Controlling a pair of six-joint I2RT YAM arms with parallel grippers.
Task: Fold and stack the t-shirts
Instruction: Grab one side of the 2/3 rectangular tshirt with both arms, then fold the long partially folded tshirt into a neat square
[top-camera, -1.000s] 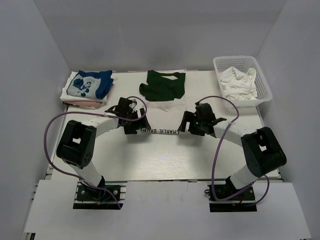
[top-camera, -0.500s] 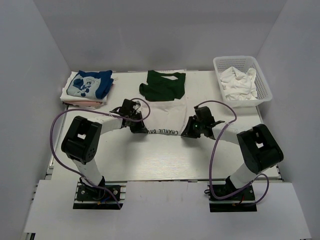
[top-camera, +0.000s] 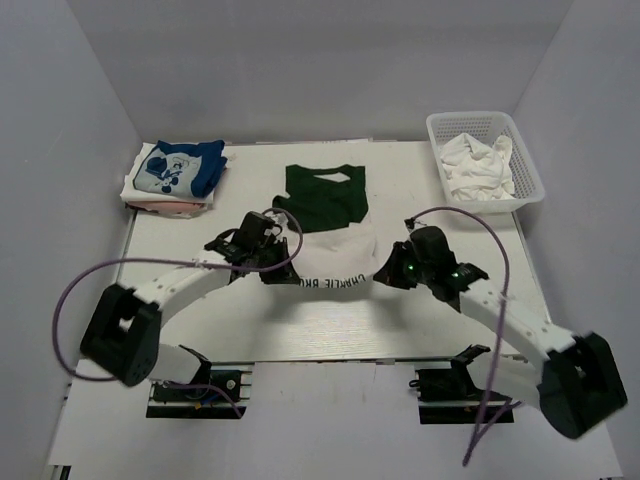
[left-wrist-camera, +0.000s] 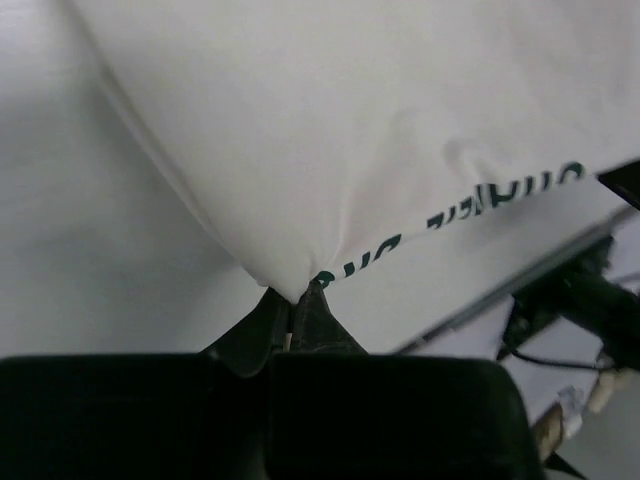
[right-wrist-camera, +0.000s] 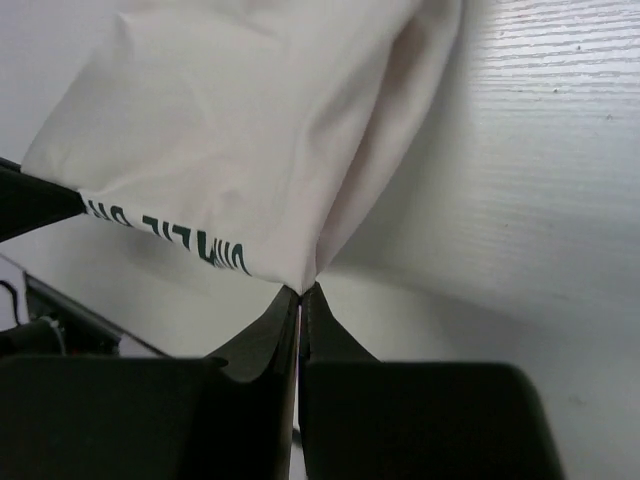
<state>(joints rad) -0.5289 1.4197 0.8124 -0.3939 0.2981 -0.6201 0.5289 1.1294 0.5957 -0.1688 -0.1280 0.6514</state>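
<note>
A white t-shirt with a dark green back and black lettering (top-camera: 325, 235) lies in the middle of the table, its near edge raised. My left gripper (top-camera: 272, 266) is shut on that edge's left corner; in the left wrist view the white cloth (left-wrist-camera: 350, 130) tapers into the left gripper (left-wrist-camera: 300, 296). My right gripper (top-camera: 383, 272) is shut on the right corner, and the cloth (right-wrist-camera: 260, 130) pinches down into the right gripper (right-wrist-camera: 301, 292). Two folded t-shirts sit stacked at the back left, a white-and-blue cartoon-print one (top-camera: 178, 167) on a pink one (top-camera: 165, 207).
A white plastic basket (top-camera: 484, 124) holding crumpled white cloth (top-camera: 478, 165) stands at the back right. Grey walls enclose the table on three sides. Purple cables loop off both arms. The table's near edge (top-camera: 330, 362) runs just behind the arm bases.
Both grippers have shut on the shirt's near corners and pulled toward the near edge, lifting that edge. The shirt has slid nearer and stretched out between them.
</note>
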